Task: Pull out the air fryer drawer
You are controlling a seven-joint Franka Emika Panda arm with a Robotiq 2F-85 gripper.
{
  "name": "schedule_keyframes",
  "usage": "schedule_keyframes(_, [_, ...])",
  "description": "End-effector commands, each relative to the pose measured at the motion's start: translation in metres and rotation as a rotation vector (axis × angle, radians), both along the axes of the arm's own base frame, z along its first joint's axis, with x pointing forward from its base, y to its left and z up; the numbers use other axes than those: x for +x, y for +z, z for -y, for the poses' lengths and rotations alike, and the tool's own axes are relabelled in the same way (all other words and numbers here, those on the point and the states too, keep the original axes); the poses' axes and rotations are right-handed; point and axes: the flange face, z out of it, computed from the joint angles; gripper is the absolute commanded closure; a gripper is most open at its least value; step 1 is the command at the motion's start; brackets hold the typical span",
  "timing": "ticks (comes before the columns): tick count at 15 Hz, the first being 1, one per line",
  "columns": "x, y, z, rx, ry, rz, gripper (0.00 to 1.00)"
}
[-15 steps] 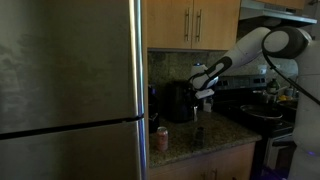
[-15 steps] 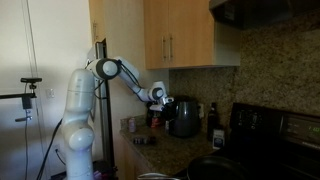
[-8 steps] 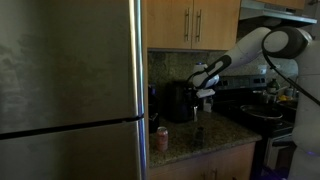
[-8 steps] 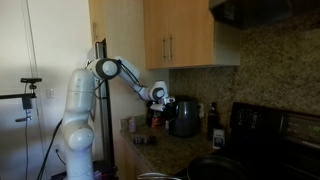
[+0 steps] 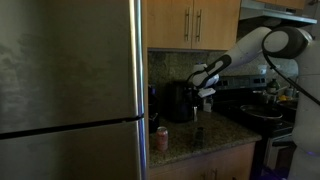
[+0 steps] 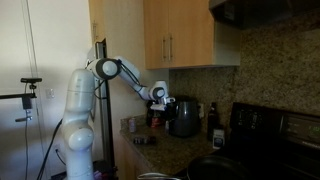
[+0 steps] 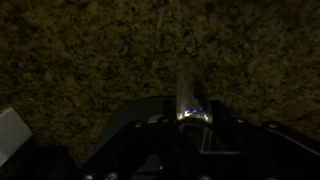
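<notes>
The black boxy air fryer [image 5: 179,102] stands on the granite counter against the backsplash; it also shows in the exterior view from the opposite side [image 6: 184,118]. My gripper [image 5: 204,90] hangs beside its upper front, close to it [image 6: 160,98]; contact cannot be made out. The wrist view is very dark: it shows speckled granite [image 7: 90,60] and a pale shiny strip [image 7: 190,92] at the middle of my dark jaws [image 7: 190,112]. The air fryer shows there too, dark, below the middle. The jaws are partly open.
A tall steel fridge [image 5: 70,90] fills the side of an exterior view. A small orange-red can [image 5: 162,138] stands at the counter's front edge. Wooden cabinets [image 5: 195,22] hang overhead. A stove with a dark pan [image 5: 262,112] lies beyond the arm.
</notes>
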Motion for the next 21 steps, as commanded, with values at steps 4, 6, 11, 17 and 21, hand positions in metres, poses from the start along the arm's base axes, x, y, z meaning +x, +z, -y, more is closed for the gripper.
schedule_keyframes(4, [-0.001,0.007,0.003,-0.018,0.101,-0.103,0.81])
schedule_keyframes(6, [0.004,0.009,0.004,-0.072,0.083,-0.017,0.6])
schedule_keyframes(11, [0.012,0.015,-0.002,-0.04,-0.018,0.152,0.2])
schedule_keyframes(17, [0.009,0.016,-0.007,0.005,-0.037,0.072,0.0])
schedule_keyframes(21, [0.005,0.014,-0.01,0.041,-0.057,0.001,0.0])
